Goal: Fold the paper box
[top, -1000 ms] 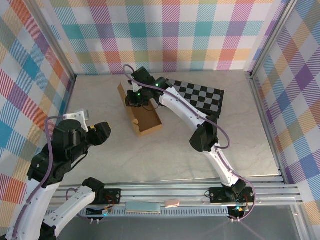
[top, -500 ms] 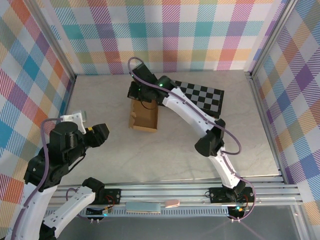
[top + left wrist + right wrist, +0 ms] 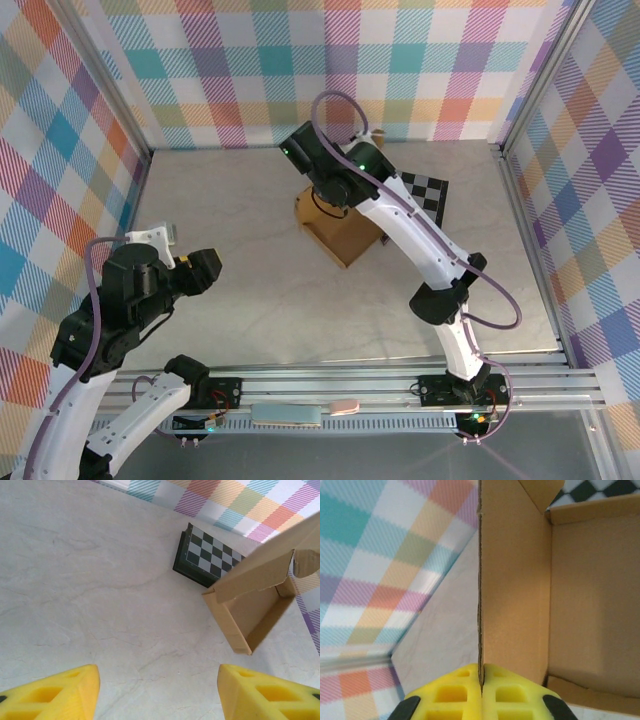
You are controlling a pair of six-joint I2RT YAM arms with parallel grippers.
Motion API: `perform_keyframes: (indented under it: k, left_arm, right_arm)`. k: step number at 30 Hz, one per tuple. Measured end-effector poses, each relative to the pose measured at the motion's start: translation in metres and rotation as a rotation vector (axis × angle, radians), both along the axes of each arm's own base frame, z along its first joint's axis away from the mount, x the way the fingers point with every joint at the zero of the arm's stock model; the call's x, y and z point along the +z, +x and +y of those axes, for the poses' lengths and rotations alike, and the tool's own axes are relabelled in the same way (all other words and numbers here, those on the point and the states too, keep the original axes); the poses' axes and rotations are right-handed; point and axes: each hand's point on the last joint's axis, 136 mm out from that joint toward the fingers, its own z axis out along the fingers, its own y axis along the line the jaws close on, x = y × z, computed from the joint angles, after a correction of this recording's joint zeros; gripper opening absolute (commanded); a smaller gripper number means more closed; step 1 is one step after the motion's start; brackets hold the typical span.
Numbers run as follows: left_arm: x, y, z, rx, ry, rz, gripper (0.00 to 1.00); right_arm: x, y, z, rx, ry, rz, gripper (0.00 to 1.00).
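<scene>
The right jaws clench a wall of the box [image 3: 345,240], just beside the checkered board [image 3: 428,188]. The left jaws stand released. The box seems tilted.

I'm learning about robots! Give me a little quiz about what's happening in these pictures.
1. True or false: the right gripper is pinching a cardboard panel of the paper box.
2. Pick one. The left gripper is: A) open and empty, B) shut on the box, C) shut on nothing.
3. Fill the gap: past the box, a black-and-grey ______ board lies flat on the table.

Key: 1 true. 2 A. 3 checkered.
</scene>
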Motion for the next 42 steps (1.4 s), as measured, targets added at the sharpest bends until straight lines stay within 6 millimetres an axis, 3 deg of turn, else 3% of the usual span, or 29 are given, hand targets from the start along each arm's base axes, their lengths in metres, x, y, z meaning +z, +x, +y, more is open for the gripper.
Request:
perform_keyframes:
  k: [6, 12, 17, 22, 30, 34, 42]
  left_arm:
    - [0.0, -0.002, -0.004, -0.02, -0.014, 0.008, 0.63]
    - [-0.001, -0.003, -0.008, -0.041, -0.027, 0.015, 0.63]
    - [-0.011, -0.004, -0.013, -0.063, -0.035, 0.047, 0.62]
    - [-0.024, -0.004, -0.021, -0.092, -0.046, 0.098, 0.62]
    - [-0.054, 0.0, -0.036, -0.136, -0.053, 0.209, 0.63]
    - [-0.063, 0.011, -0.045, -0.151, -0.05, 0.248, 0.64]
    - [-0.079, 0.039, -0.064, -0.196, -0.024, 0.294, 0.67]
  right_arm:
    - [-0.031, -0.009, -0.032, -0.215, 0.158, 0.19, 0.0]
    - [-0.071, -0.016, -0.045, -0.343, 0.201, 0.353, 0.0]
    - [-0.108, -0.031, -0.038, -0.363, 0.177, 0.493, 0.0]
    - [-0.115, -0.032, -0.031, -0.359, 0.195, 0.526, 0.0]
    - [-0.125, -0.026, -0.022, -0.355, 0.21, 0.527, 0.31]
    - [-0.125, -0.022, -0.02, -0.35, 0.214, 0.512, 0.47]
    - [-0.108, -0.018, -0.032, -0.27, 0.143, 0.44, 0.64]
